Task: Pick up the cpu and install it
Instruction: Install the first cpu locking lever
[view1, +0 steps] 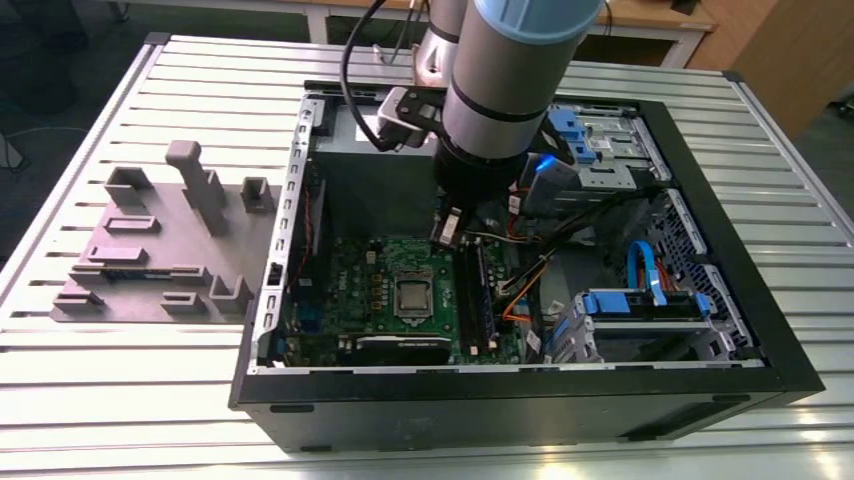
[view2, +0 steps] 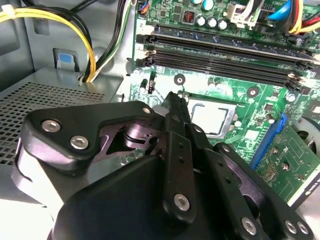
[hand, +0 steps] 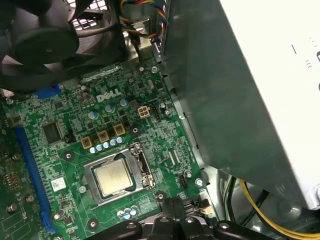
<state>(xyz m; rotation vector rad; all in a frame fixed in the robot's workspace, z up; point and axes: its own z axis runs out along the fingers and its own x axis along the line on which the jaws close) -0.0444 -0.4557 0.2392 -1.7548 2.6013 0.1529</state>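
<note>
In the exterior view we see the grey-and-blue jointed arm reaching down into the open black computer case (view1: 694, 330), which lies on a slatted white table (view1: 160, 420). The small flat square cpu with its silver-grey metal top (view1: 412, 294) sits in the socket on the green motherboard (view1: 360, 290), below the gripper (view1: 447, 228). A grey plastic fixture tray with upright posts (view1: 147, 250) rests on the table at the exterior view's left, outside the case.

In the second wrist view the black linkage gripper (view2: 172, 100) has its slim fingers (view2: 175, 107) pressed together with nothing between them — the jaws stand closed and empty. Just beyond the tips lies the cpu (view2: 210, 117) in its metal frame, with long black memory slots (view2: 225, 55) past it and yellow-and-black wires (view2: 95, 50) hanging off to one side.

In the first wrist view the cpu (hand: 114, 177) looks flat and square in the socket, and the gripper (hand: 175, 207) hovers near the frame's edge.

We judge the risks to be these: the closed tips could strike the socket frame or scrape nearby capacitors, and the chip — if not truly seated — could bend pins under any downward press.
</note>
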